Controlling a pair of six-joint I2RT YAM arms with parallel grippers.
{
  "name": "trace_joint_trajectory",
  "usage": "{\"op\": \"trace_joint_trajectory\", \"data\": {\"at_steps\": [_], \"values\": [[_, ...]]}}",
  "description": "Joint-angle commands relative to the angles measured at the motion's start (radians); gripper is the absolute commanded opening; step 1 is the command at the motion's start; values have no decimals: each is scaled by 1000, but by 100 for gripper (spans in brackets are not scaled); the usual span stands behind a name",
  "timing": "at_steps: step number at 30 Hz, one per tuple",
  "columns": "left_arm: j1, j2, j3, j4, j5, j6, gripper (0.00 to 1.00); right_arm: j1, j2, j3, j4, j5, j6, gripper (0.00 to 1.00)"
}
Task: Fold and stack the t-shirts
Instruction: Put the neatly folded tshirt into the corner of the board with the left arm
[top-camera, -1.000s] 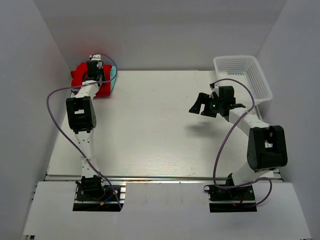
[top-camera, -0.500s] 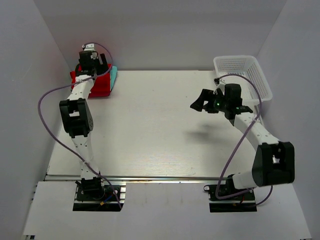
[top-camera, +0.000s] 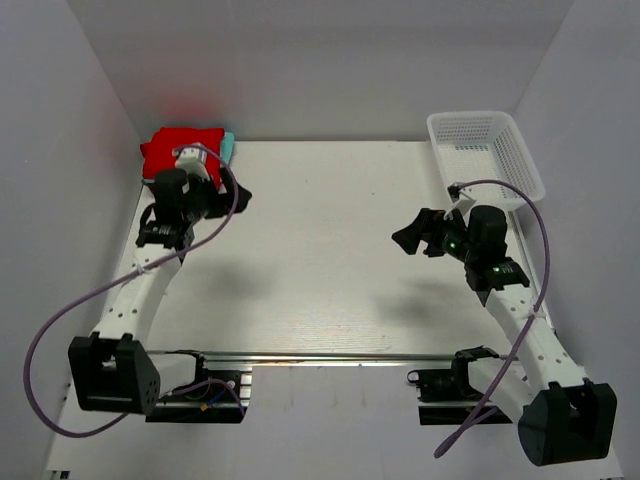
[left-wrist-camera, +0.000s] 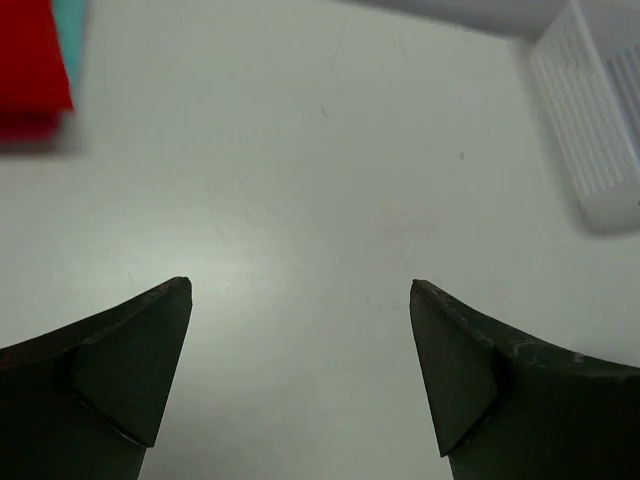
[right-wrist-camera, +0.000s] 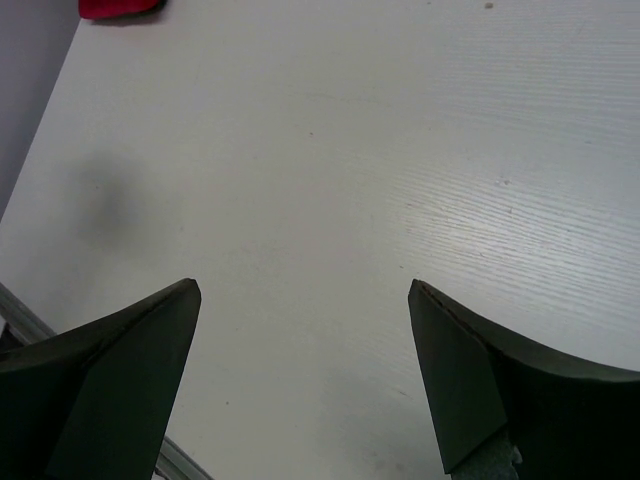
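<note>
Nearest me, the left gripper (left-wrist-camera: 300, 287) hangs over the table (top-camera: 320, 262) with its jaws spread wide and nothing between them. The right gripper (right-wrist-camera: 303, 286) does the same over the table's right half, apart and empty. Neither touches any cloth, so I'd guess both arms are held off so as not to drag at the work. Ahead of the left gripper and off to its left, as its own camera sees it, the shirts (top-camera: 178, 145) sit as a squared pile in the far left corner. Red is on top and a strip of mint (top-camera: 228, 146) shows along the pile's right edge; I can't pick out a third shirt. Tucked against the walls like that, the pile seems placed to leave the middle free. Well beyond the right gripper, the basket (top-camera: 486, 140) stands in the far right corner and looks empty, so the job seems about done. I can read no brand, label or writing anywhere.
</note>
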Motion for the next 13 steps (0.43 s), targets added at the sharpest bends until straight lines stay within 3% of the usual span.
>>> {"op": "trace_joint_trajectory", "data": {"at_steps": [1,2,6,13], "values": [[-27,-161,-141,-49,60,-42,100,-1,-70,-62,-13,75,0,90],[-39,-262,-165,-68,40,-56,100,-1,-109,-82,-8,73,0,90],[-49,-405,-210,-146,-119,-65,100,-1,-174,-194,32,70,-3,90],[-58,-390,-201,-125,-29,-56,100,-2,-265,-266,122,53,22,90]]}}
